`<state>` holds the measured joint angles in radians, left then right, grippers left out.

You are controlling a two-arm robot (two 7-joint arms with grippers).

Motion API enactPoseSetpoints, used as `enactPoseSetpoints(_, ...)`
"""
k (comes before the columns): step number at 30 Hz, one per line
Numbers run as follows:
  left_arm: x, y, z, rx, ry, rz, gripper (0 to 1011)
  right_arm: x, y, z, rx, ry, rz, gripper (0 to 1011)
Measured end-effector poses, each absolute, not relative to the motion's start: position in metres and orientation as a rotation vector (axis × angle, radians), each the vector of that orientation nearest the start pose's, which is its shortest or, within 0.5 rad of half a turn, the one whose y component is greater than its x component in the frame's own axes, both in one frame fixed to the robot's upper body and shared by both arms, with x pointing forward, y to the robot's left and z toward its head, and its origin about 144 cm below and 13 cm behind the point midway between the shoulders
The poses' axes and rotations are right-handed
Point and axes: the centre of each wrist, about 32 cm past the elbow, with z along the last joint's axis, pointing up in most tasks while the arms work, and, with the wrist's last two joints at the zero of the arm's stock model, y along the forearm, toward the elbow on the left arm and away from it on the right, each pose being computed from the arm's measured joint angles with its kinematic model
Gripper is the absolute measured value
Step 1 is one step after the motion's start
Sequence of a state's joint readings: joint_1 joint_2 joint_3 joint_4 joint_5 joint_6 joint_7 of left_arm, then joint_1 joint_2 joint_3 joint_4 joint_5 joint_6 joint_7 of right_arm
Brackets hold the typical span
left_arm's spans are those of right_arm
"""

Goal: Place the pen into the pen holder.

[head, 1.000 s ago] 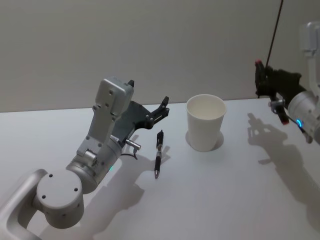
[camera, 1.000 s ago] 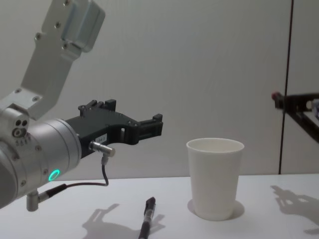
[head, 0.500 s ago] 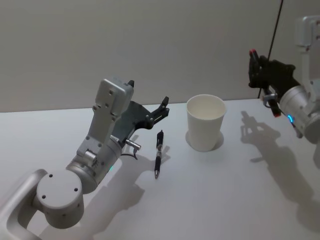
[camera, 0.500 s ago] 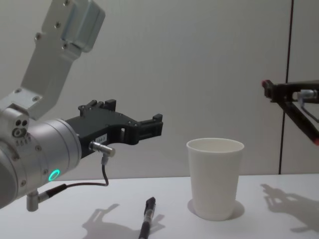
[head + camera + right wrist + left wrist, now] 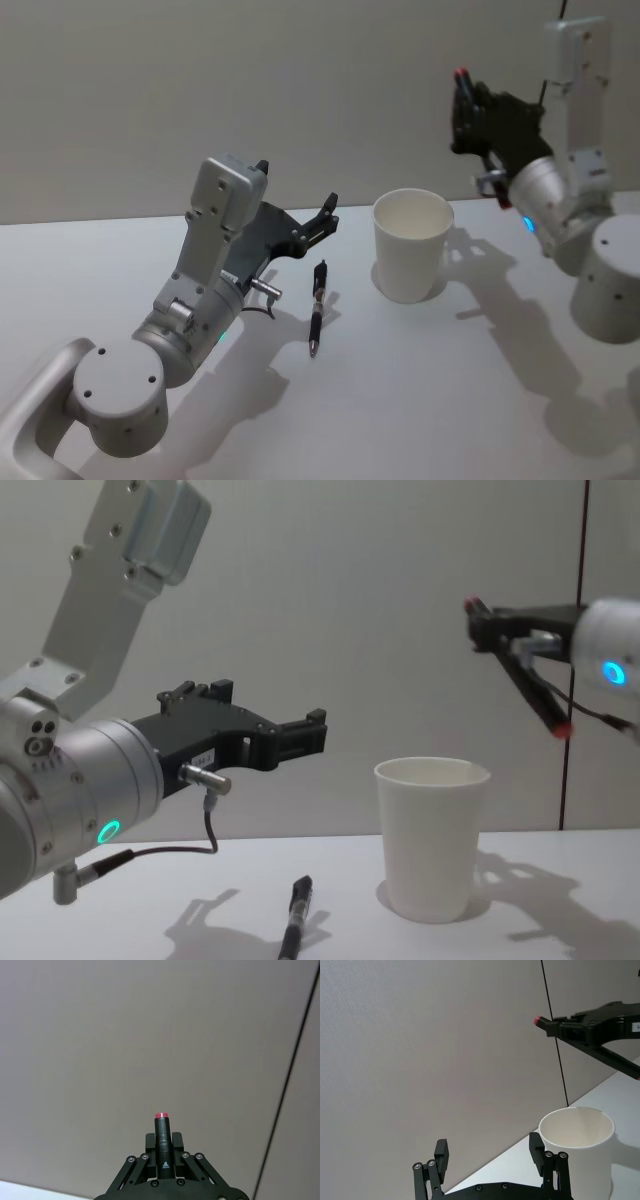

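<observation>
A dark, red-tipped pen (image 5: pixel 540 697) is clamped in the right end effector (image 5: pixel 498 630), upper right, above the tapered white paper cup (image 5: pixel 432 835) at centre; insertion is not yet made. The left end effector (image 5: pixel 296 188) is spread open, empty, at left.

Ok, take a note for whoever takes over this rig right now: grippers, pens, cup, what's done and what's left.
Right gripper: shut on a red-tipped pen, raised above the white paper cup, toward its right side.
Left gripper: open and empty, hovering left of the cup near a black pen that lies on the table.
Cup: upright, nothing seen in it.
Done: one pen is in hand.
Left: line it up over the cup's mouth and release.
</observation>
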<state>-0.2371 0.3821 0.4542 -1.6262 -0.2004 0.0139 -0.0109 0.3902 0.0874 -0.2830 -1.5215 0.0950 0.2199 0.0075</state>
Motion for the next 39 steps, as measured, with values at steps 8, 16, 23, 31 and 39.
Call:
enactPoseSetpoints(8, 0.492, 0.198, 1.204, 0.061, -0.268, 1.124, 1001, 0.551, -0.139, 1.265, 0.073, -0.195, -1.252, 180)
enactPoseSetpoints(16, 0.492, 0.198, 1.204, 0.061, -0.268, 1.124, 1001, 0.554, -0.124, 1.268, 0.101, -0.224, -1.216, 180)
enactPoseSetpoints(23, 0.492, 0.198, 1.204, 0.061, -0.268, 1.124, 1001, 0.555, -0.124, 1.270, 0.111, -0.235, -1.215, 180)
enactPoseSetpoints(31, 0.492, 0.198, 1.204, 0.061, -0.268, 1.124, 1001, 0.554, -0.131, 1.273, 0.125, -0.236, -1.222, 180)
enactPoseSetpoints(39, 0.492, 0.198, 1.204, 0.061, -0.268, 1.124, 1001, 0.553, -0.132, 1.272, 0.161, -0.241, -1.221, 180)
